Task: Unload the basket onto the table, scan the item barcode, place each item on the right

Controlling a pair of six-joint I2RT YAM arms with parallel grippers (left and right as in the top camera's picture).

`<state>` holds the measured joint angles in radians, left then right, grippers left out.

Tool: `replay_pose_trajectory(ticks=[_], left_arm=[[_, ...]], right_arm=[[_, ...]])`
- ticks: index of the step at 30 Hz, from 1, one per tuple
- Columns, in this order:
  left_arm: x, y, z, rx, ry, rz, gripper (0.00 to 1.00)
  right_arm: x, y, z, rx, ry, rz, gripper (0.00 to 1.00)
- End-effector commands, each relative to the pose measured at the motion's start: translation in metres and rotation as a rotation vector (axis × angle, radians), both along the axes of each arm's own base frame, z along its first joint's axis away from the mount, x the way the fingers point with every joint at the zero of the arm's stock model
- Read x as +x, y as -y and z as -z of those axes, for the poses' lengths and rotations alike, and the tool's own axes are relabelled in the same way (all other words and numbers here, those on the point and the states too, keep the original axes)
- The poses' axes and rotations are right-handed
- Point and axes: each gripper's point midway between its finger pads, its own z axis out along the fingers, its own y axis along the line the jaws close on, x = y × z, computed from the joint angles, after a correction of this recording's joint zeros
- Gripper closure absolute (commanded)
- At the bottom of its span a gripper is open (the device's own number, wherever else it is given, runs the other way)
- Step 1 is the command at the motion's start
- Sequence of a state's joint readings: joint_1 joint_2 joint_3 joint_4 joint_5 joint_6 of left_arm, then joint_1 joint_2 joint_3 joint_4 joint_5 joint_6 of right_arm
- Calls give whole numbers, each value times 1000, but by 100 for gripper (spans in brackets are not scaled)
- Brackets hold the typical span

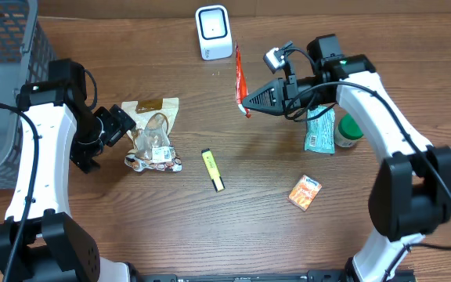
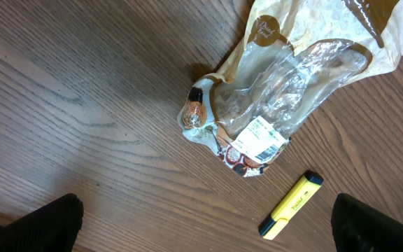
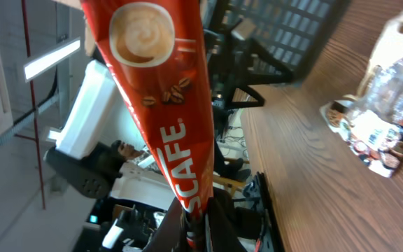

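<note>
The right gripper (image 1: 250,100) pinches the red coffee stick (image 1: 239,74), which points far. The white scanner (image 1: 212,31) sits just far-left of it. The left gripper (image 1: 122,124) is spread apart.

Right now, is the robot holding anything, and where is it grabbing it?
The right gripper pinches the red coffee sachet by one end. The left gripper is open, holding nothing.

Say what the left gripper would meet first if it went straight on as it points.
Probably the bag, lying just ahead of the left gripper, though the gripper's height is unclear.
</note>
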<state>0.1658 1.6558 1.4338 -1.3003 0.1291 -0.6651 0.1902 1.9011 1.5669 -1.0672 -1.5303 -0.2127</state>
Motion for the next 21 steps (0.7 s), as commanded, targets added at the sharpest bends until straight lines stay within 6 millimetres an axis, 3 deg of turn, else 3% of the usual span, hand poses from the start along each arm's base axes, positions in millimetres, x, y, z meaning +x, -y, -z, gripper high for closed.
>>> replay_pose_trajectory(ticks=[1,6,13,21], left_arm=[[4,-5,0,23,8,10,0],[14,-19,0,99,46,4,0],[21,-20,-1,103,72,3,0],[20,-20,-1,103,71,3,0]], right_arm=[[-25,8,-58,64,129,-3,96],[-63,15,-108,93,290,-6,96],[-124,31,-175,145,620,7,96],[-189,42,-226,210,1015,1,96]])
